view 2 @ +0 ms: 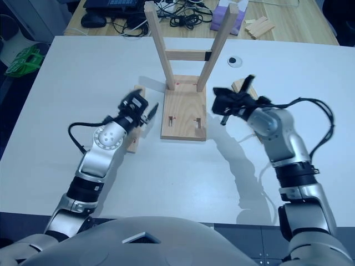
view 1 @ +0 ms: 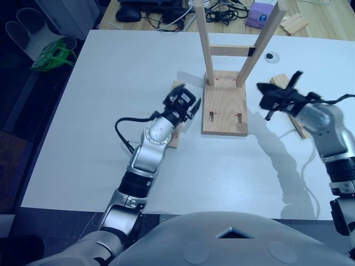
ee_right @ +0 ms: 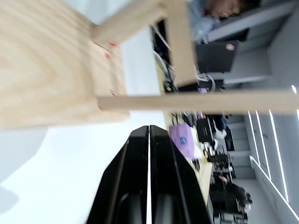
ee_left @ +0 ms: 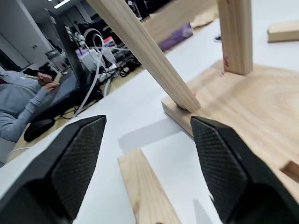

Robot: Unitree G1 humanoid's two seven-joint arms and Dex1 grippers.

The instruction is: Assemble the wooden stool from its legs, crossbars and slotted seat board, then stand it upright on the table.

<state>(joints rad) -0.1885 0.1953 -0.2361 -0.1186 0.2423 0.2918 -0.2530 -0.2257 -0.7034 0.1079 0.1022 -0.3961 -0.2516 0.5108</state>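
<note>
Head view: the seat board (view 1: 224, 108) lies flat on the table (view 1: 100, 100), two legs (view 1: 203, 39) and a crossbar (view 1: 230, 50) standing at its far end, with the left gripper (view 1: 186, 105) just left of it and the right gripper (view 1: 269, 97) just right. Left wrist view: the left fingers (ee_left: 77, 154) are spread over a loose plank (ee_left: 145, 186). Right wrist view: the right fingers (ee_right: 138, 177) are pressed together beside the board.

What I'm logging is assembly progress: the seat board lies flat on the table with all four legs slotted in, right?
Not four. The left eye view shows two legs, joined by a crossbar, standing in the far slots of the seat board; the two near slots are empty. It does lie flat on the table.
</note>
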